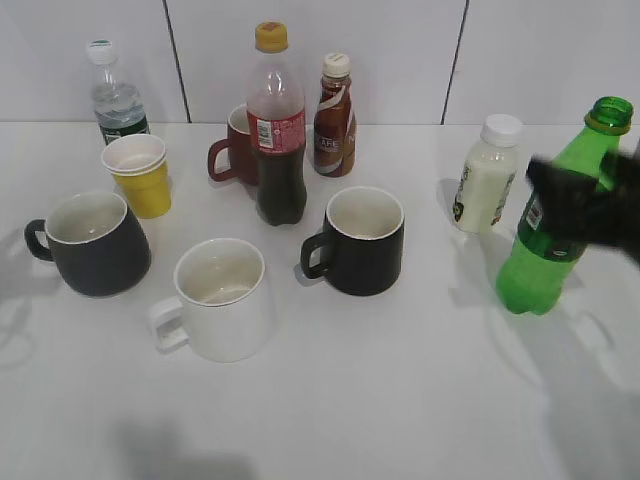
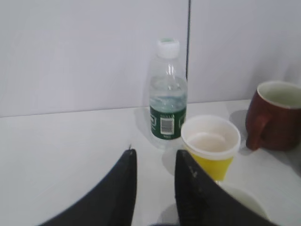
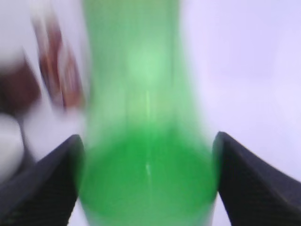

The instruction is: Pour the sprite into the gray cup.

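Observation:
The sprite [image 1: 535, 275] is a green bottle with no cap, leaning right at the right side of the table. My right gripper [image 1: 582, 205], blurred, is open around its middle. In the right wrist view the sprite [image 3: 146, 84] fills the gap between the two fingers of that gripper [image 3: 146, 141], which are at its sides. The gray cup [image 1: 95, 245] stands upright at the far left, its handle to the left, far from the bottle. My left gripper [image 2: 154, 157] is open and empty above the table; it does not show in the exterior view.
A white mug [image 1: 220, 298], a black mug [image 1: 362, 240] and a cola bottle [image 1: 277, 125] stand between cup and sprite. A yellow cup [image 1: 140, 175], a water bottle [image 1: 115, 95], a dark red mug [image 1: 235, 145], a coffee bottle [image 1: 335, 115] and a milk bottle [image 1: 490, 175] stand behind.

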`<act>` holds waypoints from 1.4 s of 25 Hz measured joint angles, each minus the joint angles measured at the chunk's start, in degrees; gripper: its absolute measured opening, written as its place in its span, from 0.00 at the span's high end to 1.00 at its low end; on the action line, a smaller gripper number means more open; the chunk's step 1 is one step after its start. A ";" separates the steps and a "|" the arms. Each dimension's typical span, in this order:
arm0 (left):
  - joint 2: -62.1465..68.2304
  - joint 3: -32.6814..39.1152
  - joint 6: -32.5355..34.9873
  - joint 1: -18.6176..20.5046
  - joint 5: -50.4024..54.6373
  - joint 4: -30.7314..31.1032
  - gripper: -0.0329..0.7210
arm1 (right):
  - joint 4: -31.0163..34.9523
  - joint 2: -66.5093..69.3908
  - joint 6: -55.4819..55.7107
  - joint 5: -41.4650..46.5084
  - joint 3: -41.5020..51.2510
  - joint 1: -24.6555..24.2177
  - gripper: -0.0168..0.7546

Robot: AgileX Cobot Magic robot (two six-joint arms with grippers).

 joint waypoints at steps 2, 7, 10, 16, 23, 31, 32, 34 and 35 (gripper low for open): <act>-6.36 -5.34 -0.62 0.00 13.22 0.00 0.66 | -0.26 -7.96 -0.93 7.86 -3.50 0.00 0.16; -20.39 -18.51 -0.95 -0.07 46.91 -0.64 0.64 | -2.04 -27.88 -1.46 44.36 -19.35 0.00 0.19; -30.29 -22.20 -0.95 -0.07 61.99 -0.64 0.60 | -2.29 -37.83 -1.46 69.49 -29.07 0.00 0.23; -46.67 -22.90 -0.98 -0.07 86.97 -3.02 0.50 | 0.48 -51.89 -1.52 102.45 -30.58 0.00 0.25; -63.79 -16.58 -0.98 -0.07 102.55 -3.22 0.49 | 1.62 -71.49 -0.62 129.60 -20.20 0.00 0.25; -71.90 -13.88 -0.98 -0.07 102.33 -3.47 0.49 | -0.42 -93.12 0.81 130.78 -15.32 0.00 0.25; -71.90 -13.41 -0.98 -0.07 100.52 -3.62 0.49 | -0.42 -93.51 0.86 129.43 -14.55 0.00 0.25; -71.89 -12.17 -0.48 -0.07 98.56 -4.41 0.49 | -0.42 -93.65 0.93 128.26 -13.98 0.00 0.25; -71.89 -11.95 -0.04 -0.07 98.24 -4.86 0.49 | -0.42 -93.65 0.97 127.97 -13.91 0.00 0.25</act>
